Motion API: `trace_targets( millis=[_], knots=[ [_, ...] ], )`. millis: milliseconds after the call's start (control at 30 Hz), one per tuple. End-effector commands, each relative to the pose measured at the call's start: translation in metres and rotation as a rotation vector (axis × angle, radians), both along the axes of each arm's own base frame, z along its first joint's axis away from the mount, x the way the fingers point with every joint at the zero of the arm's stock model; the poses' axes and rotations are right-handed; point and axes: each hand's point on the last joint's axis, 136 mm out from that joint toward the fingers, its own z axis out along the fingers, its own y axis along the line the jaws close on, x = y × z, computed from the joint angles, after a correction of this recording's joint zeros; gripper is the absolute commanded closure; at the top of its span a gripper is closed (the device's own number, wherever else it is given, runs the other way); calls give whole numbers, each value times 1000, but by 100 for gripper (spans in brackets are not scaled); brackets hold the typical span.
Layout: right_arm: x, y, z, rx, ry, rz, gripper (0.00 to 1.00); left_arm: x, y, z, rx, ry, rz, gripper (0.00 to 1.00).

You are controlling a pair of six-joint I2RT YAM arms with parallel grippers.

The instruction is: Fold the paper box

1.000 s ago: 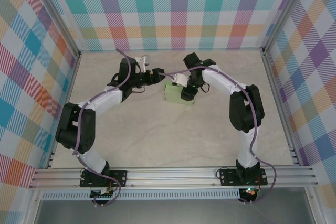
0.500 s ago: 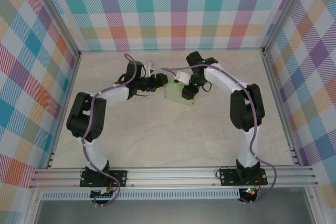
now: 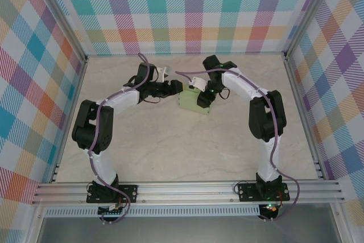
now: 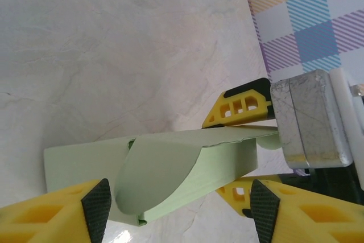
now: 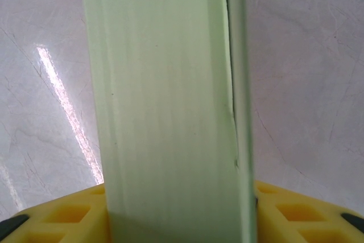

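matt card paper box (image 4: pixel 187 166), glossy marble-look table (image 4: pixel 114 55)

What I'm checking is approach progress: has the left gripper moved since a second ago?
Yes. The left gripper has shifted right, away from the left wall, up to the paper box.

Both arms extended, wrists converging inward. Left end effector (image 4: pixel 179 213) fingers spread apart; right end effector (image 5: pixel 183 211) clamped across the paper box (image 5: pixel 162 83).

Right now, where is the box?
In the top view the box lies at the table's far middle, between the left gripper and the right gripper, which grips it.
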Motion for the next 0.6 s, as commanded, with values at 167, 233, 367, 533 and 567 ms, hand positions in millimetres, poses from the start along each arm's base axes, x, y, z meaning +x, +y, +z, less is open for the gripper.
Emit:
trace_targets(
  millis=[167,233,367,533,567],
  knots=[
    [-13,-5,-5,-26,46,61,47,19,13,29,4,-102,27,30],
    [-13,-6,-5,-29,51,64,48,23,9,32,-13,-107,24,28],
    [-12,-5,-6,-30,55,58,49,18,-13,33,-63,-80,-35,31],
    [-10,-4,-5,-17,57,42,48,10,-18,23,-60,-31,-39,32],
    [-9,-5,-6,-18,60,36,48,8,-18,21,-58,-19,-39,32]
  ],
)
